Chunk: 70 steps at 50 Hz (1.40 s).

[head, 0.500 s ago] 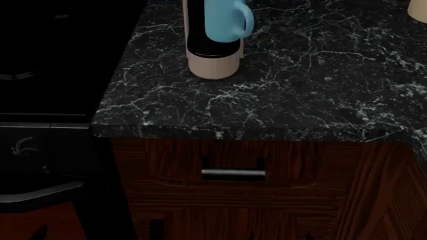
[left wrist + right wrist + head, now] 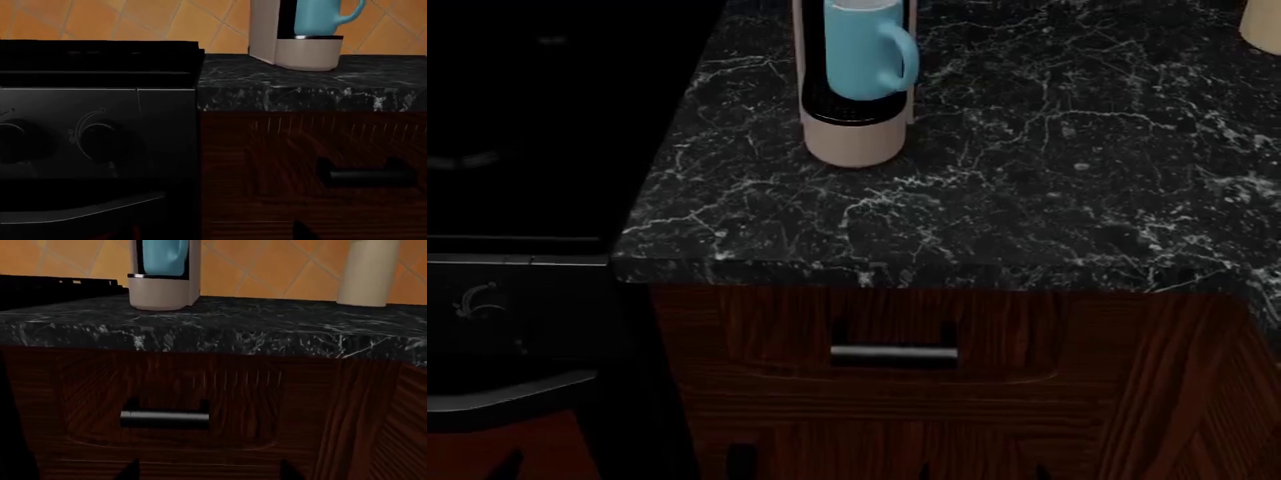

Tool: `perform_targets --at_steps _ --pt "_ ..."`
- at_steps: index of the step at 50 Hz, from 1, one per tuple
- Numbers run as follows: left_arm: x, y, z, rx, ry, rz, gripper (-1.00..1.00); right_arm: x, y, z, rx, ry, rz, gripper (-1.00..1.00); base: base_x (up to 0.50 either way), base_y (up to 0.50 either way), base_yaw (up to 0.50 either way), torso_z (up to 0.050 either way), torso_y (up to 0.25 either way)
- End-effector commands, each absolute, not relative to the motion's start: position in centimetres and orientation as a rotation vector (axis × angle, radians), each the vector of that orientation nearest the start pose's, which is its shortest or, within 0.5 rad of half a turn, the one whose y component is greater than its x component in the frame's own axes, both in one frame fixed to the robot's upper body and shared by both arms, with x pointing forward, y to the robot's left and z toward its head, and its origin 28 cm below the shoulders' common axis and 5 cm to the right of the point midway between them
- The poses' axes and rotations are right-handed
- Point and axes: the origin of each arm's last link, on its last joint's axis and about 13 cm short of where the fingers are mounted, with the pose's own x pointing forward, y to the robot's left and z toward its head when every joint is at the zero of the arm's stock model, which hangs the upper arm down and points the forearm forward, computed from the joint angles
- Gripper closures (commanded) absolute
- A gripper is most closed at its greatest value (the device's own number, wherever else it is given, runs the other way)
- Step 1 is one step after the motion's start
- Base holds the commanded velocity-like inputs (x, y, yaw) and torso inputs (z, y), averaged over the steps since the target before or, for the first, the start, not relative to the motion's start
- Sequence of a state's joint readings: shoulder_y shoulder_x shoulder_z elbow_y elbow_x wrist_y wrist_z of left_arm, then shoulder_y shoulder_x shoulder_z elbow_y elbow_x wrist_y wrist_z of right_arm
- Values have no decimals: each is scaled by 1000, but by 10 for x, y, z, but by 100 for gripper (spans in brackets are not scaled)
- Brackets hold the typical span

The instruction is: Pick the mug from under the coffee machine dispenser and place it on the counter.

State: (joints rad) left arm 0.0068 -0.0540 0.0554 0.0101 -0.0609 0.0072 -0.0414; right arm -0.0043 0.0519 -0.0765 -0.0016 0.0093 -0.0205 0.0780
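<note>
The light blue mug stands upright on the drip tray of the beige coffee machine dispenser, its handle to the right. Both show in the left wrist view, mug on machine, and in the right wrist view, mug on machine. The machine stands on the black marble counter. My right gripper is open and empty, low before the drawer front, well below the counter. My left gripper is open too; one fingertip shows, the other is lost against the dark stove.
A black stove with round knobs adjoins the counter's left end. A drawer with a metal handle sits under the counter edge. A beige cylinder stands at the back right, before an orange tiled wall.
The head view has shifted: mug and machine sit lower in the picture and the mug's rim now shows. The mug has moved a little to the left on its tray.
</note>
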Motion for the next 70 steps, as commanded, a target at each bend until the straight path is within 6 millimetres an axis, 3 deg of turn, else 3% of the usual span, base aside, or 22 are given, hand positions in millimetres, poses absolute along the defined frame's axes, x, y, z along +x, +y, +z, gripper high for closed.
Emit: perform_targets --at_steps 1,31,36,42,48,52,56,66,70 --pt "208 207 15 -9 -14 -27 -100 208 -94 14 -49 -26 -1 -100 0 0 0 50 0" --pt "211 207 13 0 -6 -6 -100 210 -93 14 -54 -26 -2 -100 0 0 0 50 0" --pt "212 206 13 39 47 20 -100 209 -93 14 -51 -27 -3 -100 0 0 0 0 0" --pt "205 206 22 -2 -8 -16 -100 209 -96 20 -28 -33 -11 -100 0 0 0 0 0" --pt "208 205 45 -7 43 8 -100 203 -107 54 -19 -65 -22 -100 0 0 0 0 0" --pt "209 207 74 -2 32 27 -100 206 -111 86 -45 -124 -17 -100 0 0 0 0 0" --pt "210 208 95 2 14 29 -100 210 -112 97 -38 -129 -5 -100 0 0 0 0 0" --pt "210 206 169 7 -63 17 -100 209 -118 160 -33 -204 -13 -100 0 0 0 0 0" --pt "203 206 189 13 -91 7 -100 204 -118 179 -46 -234 10 -100 0 0 0 0 0"
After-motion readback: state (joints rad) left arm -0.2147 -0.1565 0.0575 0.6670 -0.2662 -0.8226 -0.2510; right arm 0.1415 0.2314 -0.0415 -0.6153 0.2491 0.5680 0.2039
